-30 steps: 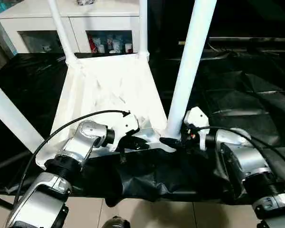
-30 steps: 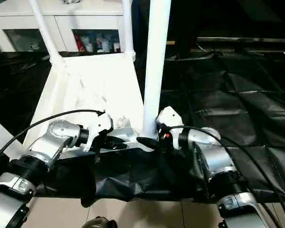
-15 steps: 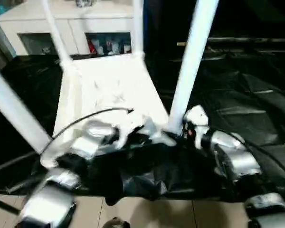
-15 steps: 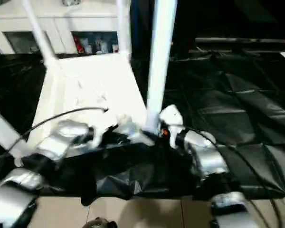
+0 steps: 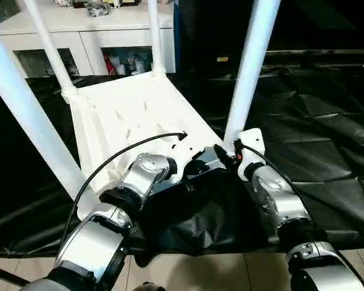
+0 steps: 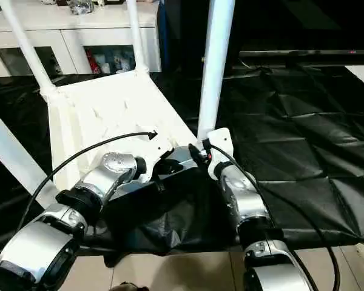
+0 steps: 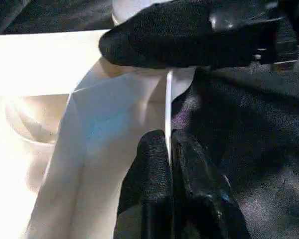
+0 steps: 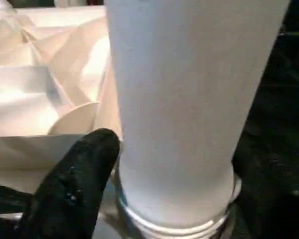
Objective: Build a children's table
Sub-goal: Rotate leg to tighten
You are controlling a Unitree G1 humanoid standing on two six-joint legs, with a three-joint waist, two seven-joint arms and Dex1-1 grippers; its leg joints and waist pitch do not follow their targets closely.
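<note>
- The white tabletop (image 5: 130,115) lies upside down on the black cloth (image 5: 327,139) of the work table, with its ribbed side facing up.
- All four legs stand up from its corners: two far ones (image 5: 45,45) (image 5: 155,36), a near one on the left (image 5: 33,121), and a near one on the right (image 5: 250,66).
- The left gripper (image 7: 168,149) is pressed together on the thin near edge of the tabletop. In the left wrist view the white edge runs right between its two black fingers (image 7: 149,174).
- The right gripper (image 8: 174,164) sits at the bottom of the near right leg, just where the leg goes into its round socket (image 8: 174,219).
- One black finger (image 8: 74,174) shows on one side of the leg and a dark shape on the other side, so it looks like it is hugging the leg.
- I cannot tell how hard it squeezes.
- This leg points straight up, away from the gripper, and its long way goes up and down.
- The right arm is nearest to this leg. The left arm is just beside it, holding the tabletop steady.
- I think the table is almost built, and the next move is to push or twist this leg down tight into its socket.
- If the push leans sideways, the leg could tip or the tabletop could slide on the cloth.
</note>
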